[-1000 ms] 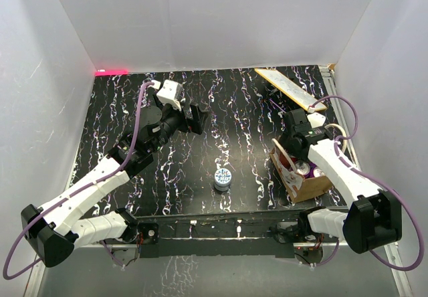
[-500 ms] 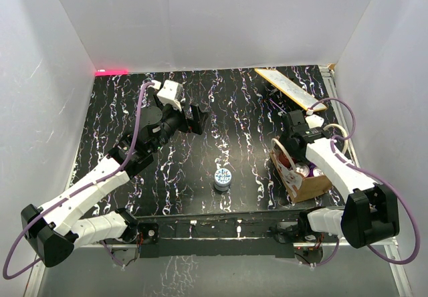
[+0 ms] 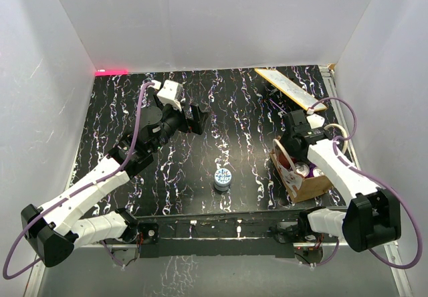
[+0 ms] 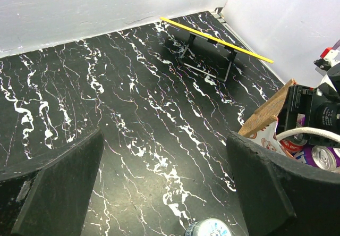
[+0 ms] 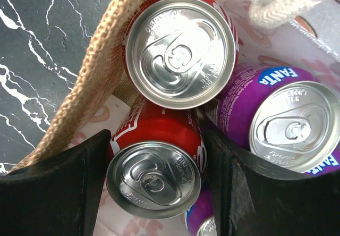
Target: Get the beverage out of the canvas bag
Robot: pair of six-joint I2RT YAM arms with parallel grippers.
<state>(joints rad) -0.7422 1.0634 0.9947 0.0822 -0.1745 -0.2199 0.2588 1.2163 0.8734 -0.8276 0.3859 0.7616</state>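
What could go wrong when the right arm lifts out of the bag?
1. The right gripper is shut on the lower red can, which is packed against a second red can and a purple Fanta can. Pulling up may drag or tip them.
2. A cream handle crosses the canvas bag mouth close by and could snag.
3. The left gripper is open and away from the bag, so nothing holds it down. It may rise with the can.

A black marble-patterned counter (image 3: 254, 123) veined in white is carrying everything. A small blue-and-white can (image 3: 223, 177) is standing upright near its middle, slightly toward 6 o'clock. A boxy tan canvas bag (image 3: 311, 188) is sitting at 4 o'clock. A flat yellow-edged panel on a black wire stand (image 3: 289, 87) is resting at 1 o'clock.
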